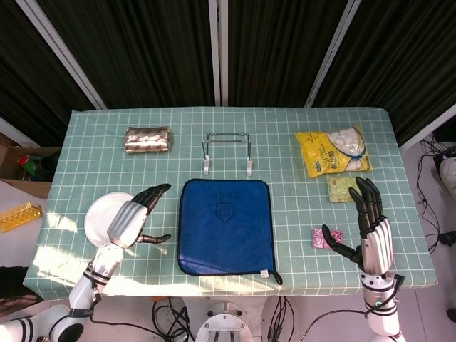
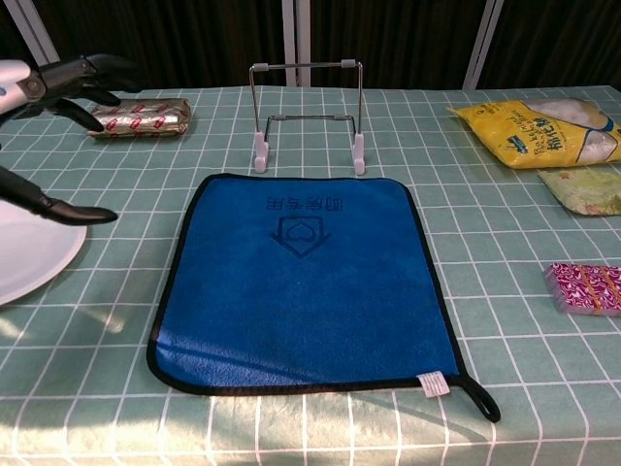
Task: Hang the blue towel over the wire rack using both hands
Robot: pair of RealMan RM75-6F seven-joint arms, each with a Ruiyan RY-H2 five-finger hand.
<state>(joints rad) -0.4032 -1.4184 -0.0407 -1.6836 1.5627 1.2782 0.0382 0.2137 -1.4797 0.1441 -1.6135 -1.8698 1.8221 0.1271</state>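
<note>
The blue towel (image 1: 226, 226) (image 2: 303, 278) lies flat on the table's near middle, black-edged, with a loop at its near right corner. Just behind it stands the wire rack (image 1: 227, 152) (image 2: 307, 111), upright and bare. My left hand (image 1: 132, 217) (image 2: 53, 83) hovers open to the left of the towel, fingers spread, over the white plate's edge. My right hand (image 1: 372, 221) is raised open near the table's right front, well right of the towel, and holds nothing. The chest view does not show it.
A white plate (image 1: 102, 216) (image 2: 27, 254) sits front left. A silver foil packet (image 1: 148, 139) (image 2: 142, 116) lies back left. A yellow snack bag (image 1: 332, 151) (image 2: 539, 130) and a green packet (image 1: 343, 188) lie at the right, with a small pink patterned packet (image 1: 328, 237) (image 2: 585, 287) nearer.
</note>
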